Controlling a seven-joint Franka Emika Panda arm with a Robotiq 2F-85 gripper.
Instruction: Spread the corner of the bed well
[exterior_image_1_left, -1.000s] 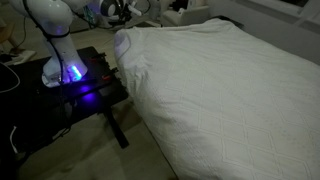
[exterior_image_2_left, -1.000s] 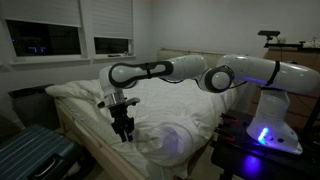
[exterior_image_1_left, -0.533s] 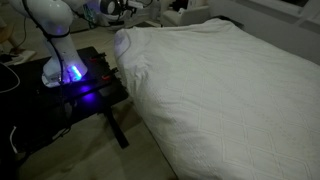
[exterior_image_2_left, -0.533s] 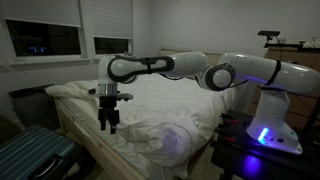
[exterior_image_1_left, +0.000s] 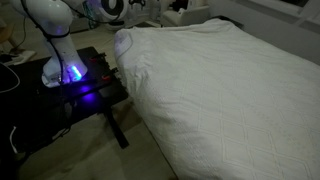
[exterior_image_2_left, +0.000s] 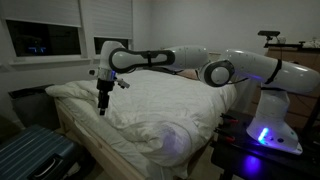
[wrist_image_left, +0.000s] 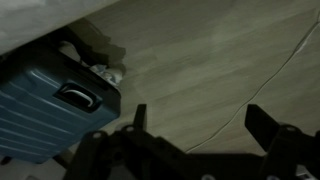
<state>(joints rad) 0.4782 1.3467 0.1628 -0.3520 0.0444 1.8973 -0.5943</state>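
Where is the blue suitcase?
The suitcase sits on the floor at lower left in an exterior view, beside the bed; the wrist view shows it at left.

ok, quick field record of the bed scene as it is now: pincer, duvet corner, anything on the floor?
pincer: open, empty, pointing down
pincer position: apart from the corner, by the side of the bed; wrist view shows floor beneath it
corner: puffy and wrinkled, not lying flat, nothing touching it
bed: white cover, mostly smooth across the top
suitcase: blue, on the floor beside the bed
cable: lying across the floor
task status: corner not yet spread
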